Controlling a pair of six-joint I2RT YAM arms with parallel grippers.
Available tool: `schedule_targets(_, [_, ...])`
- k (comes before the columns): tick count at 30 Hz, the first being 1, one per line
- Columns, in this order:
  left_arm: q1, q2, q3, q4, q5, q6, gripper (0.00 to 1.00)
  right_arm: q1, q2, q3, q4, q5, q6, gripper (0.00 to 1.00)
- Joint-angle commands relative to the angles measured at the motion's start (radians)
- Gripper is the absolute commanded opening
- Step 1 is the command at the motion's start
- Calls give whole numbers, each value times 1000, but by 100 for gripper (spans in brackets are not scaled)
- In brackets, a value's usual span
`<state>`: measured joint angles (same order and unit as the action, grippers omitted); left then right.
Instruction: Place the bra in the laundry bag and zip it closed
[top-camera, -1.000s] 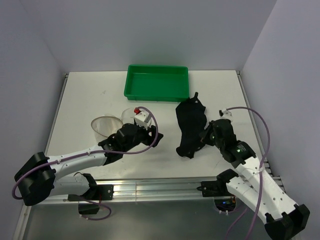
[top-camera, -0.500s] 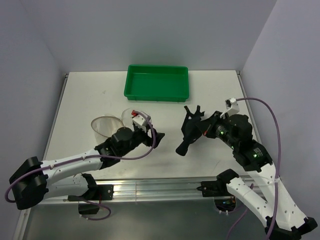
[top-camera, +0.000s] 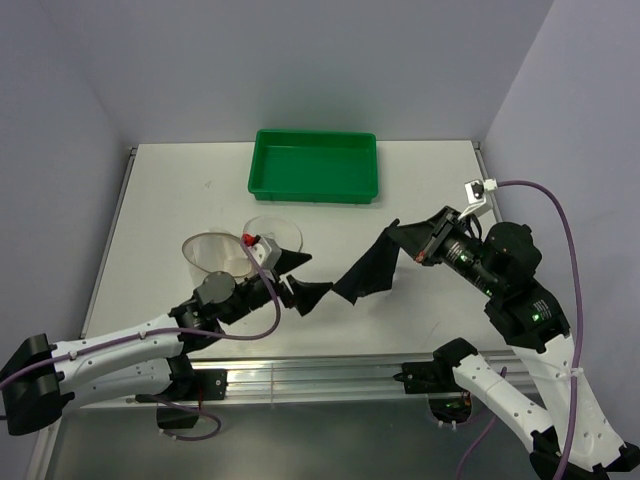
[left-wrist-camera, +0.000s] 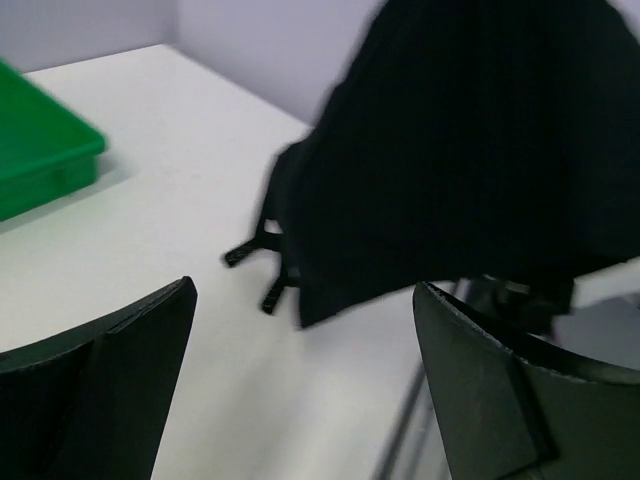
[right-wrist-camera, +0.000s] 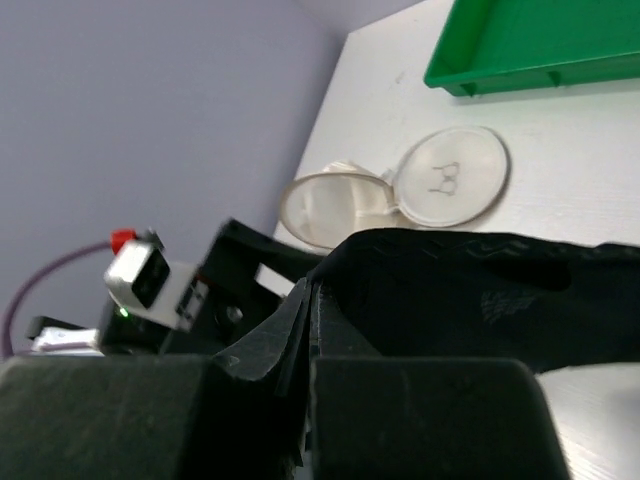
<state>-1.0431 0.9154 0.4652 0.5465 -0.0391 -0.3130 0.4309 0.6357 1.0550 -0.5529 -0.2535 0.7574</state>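
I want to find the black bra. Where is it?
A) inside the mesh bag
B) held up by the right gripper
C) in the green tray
B: the bra hangs from the shut right gripper, clear of the green tray and the open mesh bag.

Beyond the wide-spread left claw (left-wrist-camera: 305, 290), the bra (left-wrist-camera: 470, 150) hangs over the table (left-wrist-camera: 180, 180).

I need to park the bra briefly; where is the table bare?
Bare: far-left table beside the green tray, and the far-right corner. Crowded: centre, with laundry bag, left gripper, and bra in the right gripper.
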Motion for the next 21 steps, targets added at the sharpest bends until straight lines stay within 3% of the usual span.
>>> schedule_targets(1, [-75, -16, -17, 98, 100, -46, 97, -6, -10, 34, 122, -9, 109, 0])
schedule_targets(5, [-139, 8, -19, 118, 58, -32, 99, -6, -18, 49, 154, 19, 145, 0])
schedule_targets(10, [-143, 74, -39, 170, -5, -18, 99, -4, -18, 53, 194, 4, 184, 0])
schedule_targets(15, [-143, 183, 44, 222, -70, 34, 99, -4, -14, 48, 223, -15, 210, 0])
schedule_targets(21, [-146, 286, 84, 314, 17, -4, 99, -6, -18, 31, 263, 2, 240, 0])
